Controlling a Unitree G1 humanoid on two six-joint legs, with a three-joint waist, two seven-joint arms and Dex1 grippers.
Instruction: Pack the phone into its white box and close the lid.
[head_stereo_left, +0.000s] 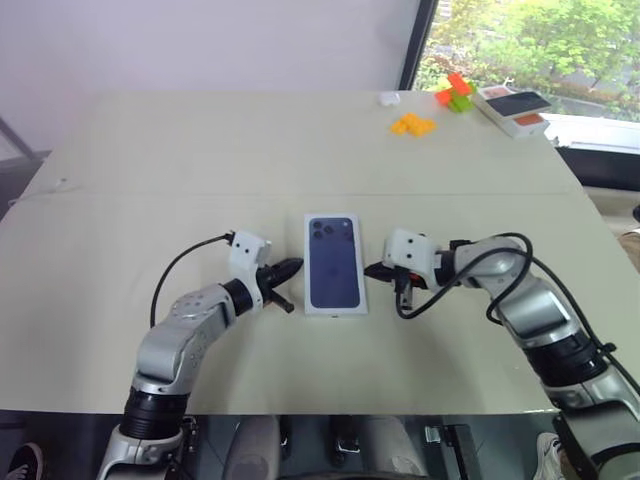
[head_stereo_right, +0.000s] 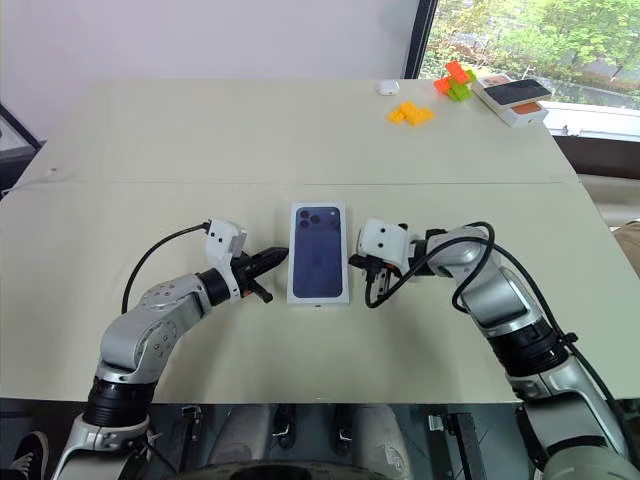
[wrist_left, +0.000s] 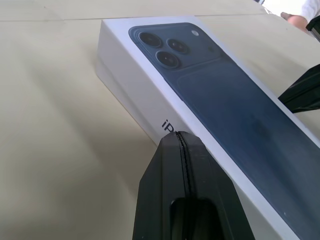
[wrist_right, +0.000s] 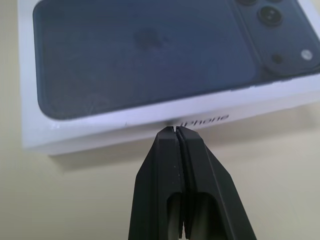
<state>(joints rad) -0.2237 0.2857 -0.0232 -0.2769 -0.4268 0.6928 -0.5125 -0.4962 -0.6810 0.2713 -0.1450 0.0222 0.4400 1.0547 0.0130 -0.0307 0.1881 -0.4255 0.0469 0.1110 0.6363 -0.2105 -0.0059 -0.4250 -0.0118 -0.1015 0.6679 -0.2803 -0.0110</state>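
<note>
The lid (head_stereo_left: 333, 262), white with a dark phone and camera lenses printed on top, lies flat at the table's near middle. It sits down over the white box, which is hidden beneath it. The phone is hidden. My left gripper (head_stereo_left: 293, 267) is shut, its tip close to the lid's left long side (wrist_left: 135, 85). In the left wrist view, the left gripper (wrist_left: 182, 137) nearly meets that wall. My right gripper (head_stereo_left: 372, 270) is shut too, just off the right long side. The right gripper (wrist_right: 175, 130) points at the lettered edge. Neither holds anything.
At the far right of the table lie orange blocks (head_stereo_left: 412, 124), red and green blocks (head_stereo_left: 455, 92), another box with black and orange on top (head_stereo_left: 513, 108) and a small white object (head_stereo_left: 389, 98). A seam crosses the table behind the lid.
</note>
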